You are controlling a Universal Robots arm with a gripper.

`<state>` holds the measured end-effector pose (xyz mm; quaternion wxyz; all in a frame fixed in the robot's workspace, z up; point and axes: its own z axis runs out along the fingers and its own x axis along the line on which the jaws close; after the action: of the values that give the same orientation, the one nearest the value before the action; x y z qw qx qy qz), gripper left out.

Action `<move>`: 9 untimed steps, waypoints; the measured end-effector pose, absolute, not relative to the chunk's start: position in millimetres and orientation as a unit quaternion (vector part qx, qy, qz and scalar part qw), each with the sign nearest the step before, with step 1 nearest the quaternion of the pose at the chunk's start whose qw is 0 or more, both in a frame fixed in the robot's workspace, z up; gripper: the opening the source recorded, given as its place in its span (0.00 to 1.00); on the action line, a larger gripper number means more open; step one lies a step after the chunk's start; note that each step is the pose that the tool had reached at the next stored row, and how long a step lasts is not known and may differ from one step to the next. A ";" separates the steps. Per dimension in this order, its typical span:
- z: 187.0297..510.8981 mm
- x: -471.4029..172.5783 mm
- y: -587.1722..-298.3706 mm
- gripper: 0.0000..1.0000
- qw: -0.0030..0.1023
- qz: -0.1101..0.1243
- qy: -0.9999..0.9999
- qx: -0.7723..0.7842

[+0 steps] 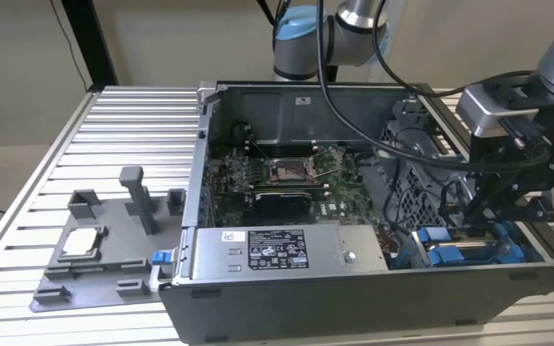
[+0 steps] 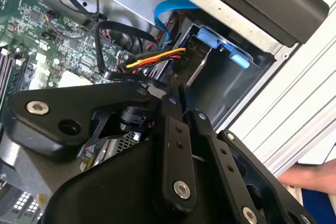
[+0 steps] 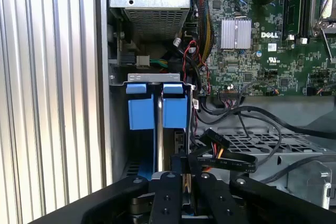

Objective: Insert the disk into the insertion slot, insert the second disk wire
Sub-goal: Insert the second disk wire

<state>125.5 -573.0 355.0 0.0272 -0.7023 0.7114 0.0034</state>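
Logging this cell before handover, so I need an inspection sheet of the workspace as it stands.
Surface: ribbed metal table, carrying an open computer case.
Job's things: blue drive carriers sit in the insertion slot at the case corner.
Clutter: grey fixture tray on the exterior view's left, holding a small silvery part.
Grippers: gripper down inside the case beside the carriers, fingers close together.
Cables: black connector with coloured wires near the gripper; blue flat cable behind the bay.
Surroundings: a person's hand by the table edge.
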 end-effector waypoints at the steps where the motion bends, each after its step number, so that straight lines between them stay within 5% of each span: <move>1: 354.7 125.6 -573.1 0.00 0.027 0.003 0.711 -0.702; 9: 352.4 127.1 -573.0 0.00 0.027 0.004 0.711 -0.702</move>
<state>127.1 -573.0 352.4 0.0273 -0.7023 0.7114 0.0035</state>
